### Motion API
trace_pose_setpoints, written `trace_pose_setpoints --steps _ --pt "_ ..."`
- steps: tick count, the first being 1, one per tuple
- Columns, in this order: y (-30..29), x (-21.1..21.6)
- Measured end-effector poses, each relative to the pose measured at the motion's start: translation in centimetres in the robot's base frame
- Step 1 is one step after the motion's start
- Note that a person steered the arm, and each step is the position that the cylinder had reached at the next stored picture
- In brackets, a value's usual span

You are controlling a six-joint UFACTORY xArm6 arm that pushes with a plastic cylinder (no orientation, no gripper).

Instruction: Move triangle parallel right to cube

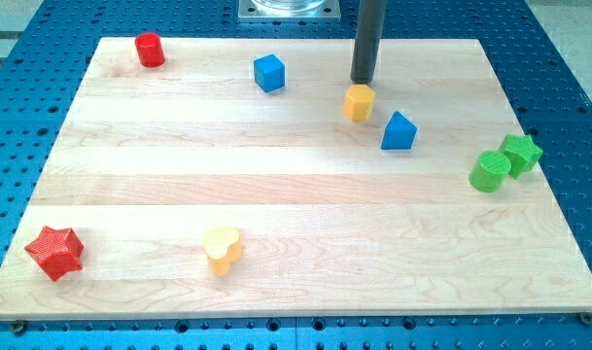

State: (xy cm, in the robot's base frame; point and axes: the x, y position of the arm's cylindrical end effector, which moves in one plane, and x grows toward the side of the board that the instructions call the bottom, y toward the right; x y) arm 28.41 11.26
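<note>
Wooden board (296, 209), pale and rectangular, lies on a blue perforated table (23, 39). No containers anywhere; every block sits loose on the board.

Rod comes down from the view's top, ending in my tip (362, 82). No claw on this arm, so nothing is released, clenched or grasped; the tip is a bare end.

Places from the tip:
- Yellow block (359, 102), small and roughly hexagonal, just below the tip, touching or very nearly so; cannot tell which.
- Blue triangle (399, 131), the task's piece, near the tip, below it and toward the view's right, just beside the yellow block but apart from it.
- Blue cube (269, 73), toward the view's left of the tip, about level with it, clearly apart.
- Red cylinder (150, 50), far toward the view's left, slightly higher.
- Green cylinder (489, 171) and green star (521, 154), touching each other, well off to the view's right and lower.
- Yellow heart (222, 249), far below and left.
- Red star (54, 252), farthest off, at the lower left corner.
</note>
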Motion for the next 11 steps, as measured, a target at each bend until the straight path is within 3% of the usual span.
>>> trace_pose_setpoints --steps 2,3,4,5,6,9,10,11 --pt "-2.0 14.8" --pt "2.1 16.0" --pt "3.7 12.4" --pt "-0.7 11.3" --pt "3.5 10.5" --pt "-8.4 -0.7" --pt "-2.3 2.7" --pt "-1.1 0.1"
